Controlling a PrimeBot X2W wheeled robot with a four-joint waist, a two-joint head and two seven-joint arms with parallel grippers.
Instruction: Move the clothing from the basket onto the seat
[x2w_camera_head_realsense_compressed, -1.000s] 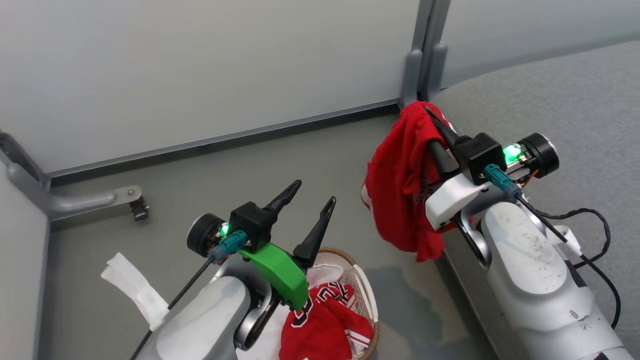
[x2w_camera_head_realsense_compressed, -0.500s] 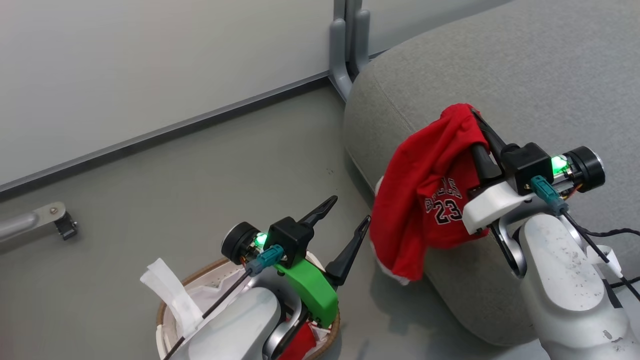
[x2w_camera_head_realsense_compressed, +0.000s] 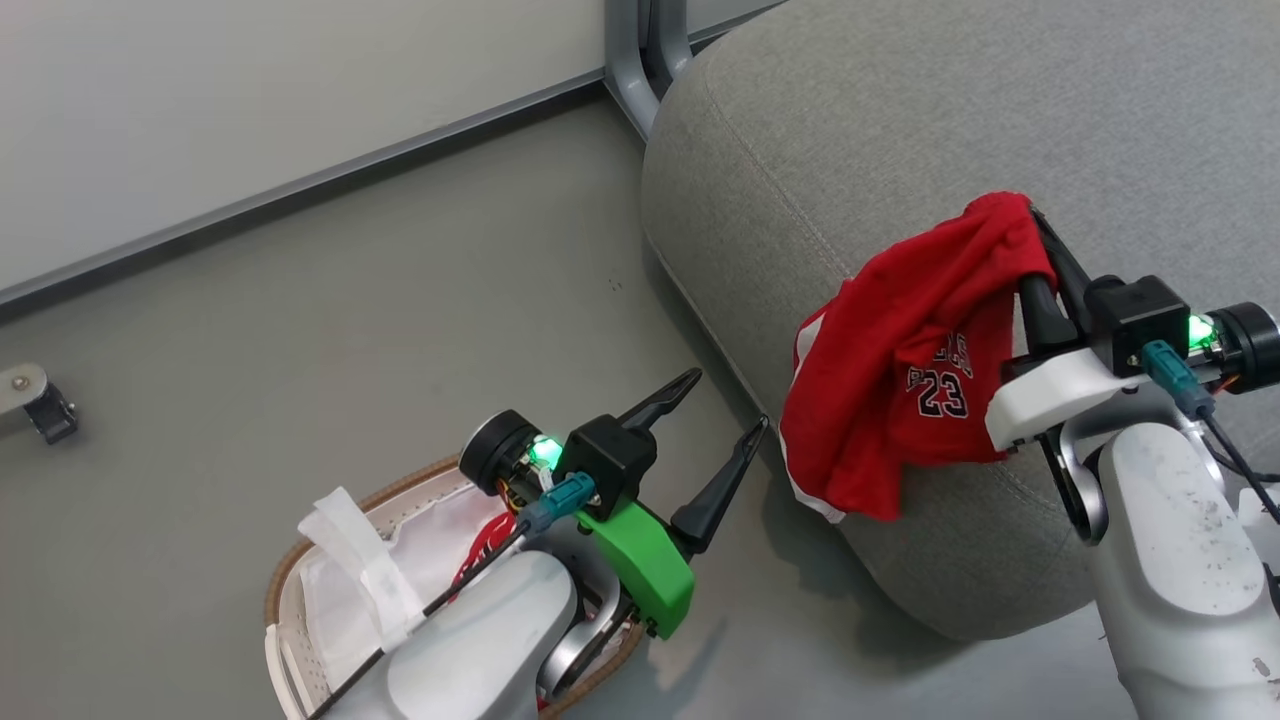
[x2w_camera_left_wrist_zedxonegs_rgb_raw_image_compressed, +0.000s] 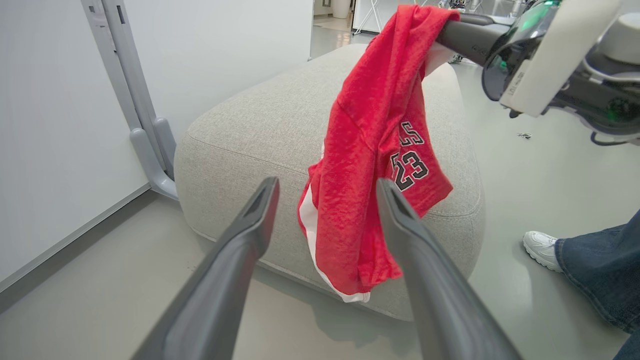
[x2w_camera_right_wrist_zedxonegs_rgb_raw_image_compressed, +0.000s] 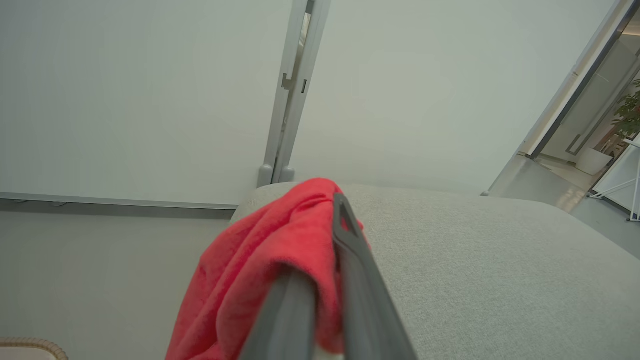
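Red garment (x2w_camera_head_realsense_compressed: 900, 370), number 23 facing out, hangs from the right gripper (x2w_camera_head_realsense_compressed: 1035, 235); its two fingers are pressed together on the top fold, clearest in the right wrist view. A second ago this cloth hung beside the seat (x2w_camera_head_realsense_compressed: 900, 120), its lower part over bare floor (x2w_camera_head_realsense_compressed: 400, 300); now it sits centre right of the head view with the grey cushion's rounded corner behind most of it; only the bottom hem overhangs the edge; I cannot tell whether cloth and cushion touch. The whole head picture has shifted as well, so part of this is the camera swinging; the basket (x2w_camera_head_realsense_compressed: 272, 620) has slid from lower centre to lower left of frame for that reason, not by itself. Left gripper (x2w_camera_head_realsense_compressed: 727, 400) hovers above the basket's right end, fingers spread apart, nothing between them; same posture as before. A strip of red clothing (x2w_camera_head_realsense_compressed: 487, 540) shows in the basket beside a white sheet (x2w_camera_head_realsense_compressed: 440, 530).

My reading: the carry is nearly over; the garment should go further up-frame over the cushion top before release, else the hanging hem may pull it off; at least one more trip follows.
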